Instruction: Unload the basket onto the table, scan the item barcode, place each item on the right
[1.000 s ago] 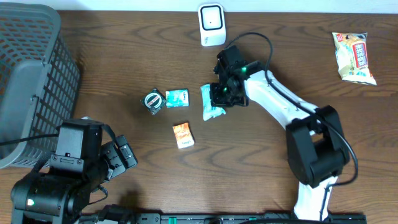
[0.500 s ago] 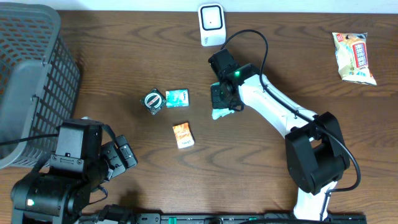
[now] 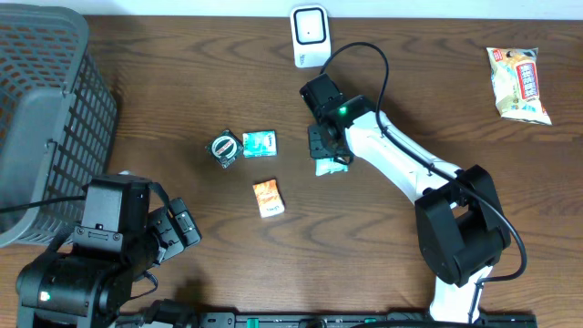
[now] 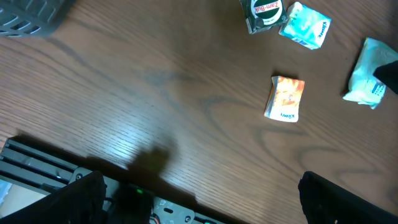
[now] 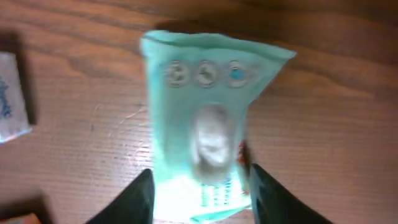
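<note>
Dark wood table (image 3: 182, 82) | mint pouch (image 5: 208, 124) flat, 6 o'clock of white scanner (image 3: 310, 35) | right gripper (image 5: 200, 202) half-parted astride its bottom end — looks loose | light, floppy, slick — pinch an edge seam

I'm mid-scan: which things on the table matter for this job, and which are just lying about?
In the job:
- teal packet, between the right gripper fingers
- scanner

Lying about:
- basket
- tin
- small teal pack
- orange sachet
- snack bag
</note>
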`<state>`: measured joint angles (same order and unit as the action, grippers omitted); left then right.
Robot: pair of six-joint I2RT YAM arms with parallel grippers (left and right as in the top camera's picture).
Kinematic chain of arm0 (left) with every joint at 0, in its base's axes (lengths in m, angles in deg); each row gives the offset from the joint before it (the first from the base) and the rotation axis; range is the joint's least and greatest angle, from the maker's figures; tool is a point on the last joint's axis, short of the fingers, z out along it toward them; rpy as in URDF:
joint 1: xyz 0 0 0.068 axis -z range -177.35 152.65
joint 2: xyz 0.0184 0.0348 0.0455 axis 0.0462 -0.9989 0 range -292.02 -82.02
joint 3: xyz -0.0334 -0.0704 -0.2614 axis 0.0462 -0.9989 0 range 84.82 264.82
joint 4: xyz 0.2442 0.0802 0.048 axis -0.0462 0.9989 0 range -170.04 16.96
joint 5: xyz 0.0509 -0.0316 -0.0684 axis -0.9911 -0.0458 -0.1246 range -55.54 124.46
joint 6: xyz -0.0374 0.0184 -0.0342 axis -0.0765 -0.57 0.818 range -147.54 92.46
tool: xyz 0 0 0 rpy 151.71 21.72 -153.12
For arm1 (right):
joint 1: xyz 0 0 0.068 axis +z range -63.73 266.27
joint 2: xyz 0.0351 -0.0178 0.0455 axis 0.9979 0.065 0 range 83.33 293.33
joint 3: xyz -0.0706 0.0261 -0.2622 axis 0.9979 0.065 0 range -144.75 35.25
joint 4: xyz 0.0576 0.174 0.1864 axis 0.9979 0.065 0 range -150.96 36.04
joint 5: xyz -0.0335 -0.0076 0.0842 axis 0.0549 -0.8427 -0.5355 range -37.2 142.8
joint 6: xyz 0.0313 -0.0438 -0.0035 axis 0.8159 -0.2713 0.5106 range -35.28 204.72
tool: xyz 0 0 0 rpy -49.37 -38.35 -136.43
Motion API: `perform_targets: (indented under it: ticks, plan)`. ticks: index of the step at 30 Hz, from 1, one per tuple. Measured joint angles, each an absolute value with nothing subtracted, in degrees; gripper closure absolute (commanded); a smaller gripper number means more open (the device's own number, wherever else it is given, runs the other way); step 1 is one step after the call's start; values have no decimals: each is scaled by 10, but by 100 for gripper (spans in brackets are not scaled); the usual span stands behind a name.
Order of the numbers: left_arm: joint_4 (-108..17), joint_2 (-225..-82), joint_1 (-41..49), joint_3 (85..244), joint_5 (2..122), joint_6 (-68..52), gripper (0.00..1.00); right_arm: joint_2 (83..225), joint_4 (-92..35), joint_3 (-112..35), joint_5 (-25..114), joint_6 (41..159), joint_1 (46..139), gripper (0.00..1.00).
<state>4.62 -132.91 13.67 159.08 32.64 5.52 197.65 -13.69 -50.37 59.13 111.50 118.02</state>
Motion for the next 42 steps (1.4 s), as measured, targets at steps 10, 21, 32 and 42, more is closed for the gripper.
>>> perform_targets:
  ticks: [10,21,32,42]
  plan:
    - [46,-1329,137,1591,326,55,3,1975,-114,-507,593,1114,1182,57]
    - [46,-1329,137,1591,326,55,2,1978,-158,-511,653,1101,1222,56]
    - [46,-1329,137,1591,326,55,2,2021,-168,-512,690,1096,1225,62]
    - [46,-1329,137,1591,326,55,3,2034,-175,-512,692,1097,1226,64]
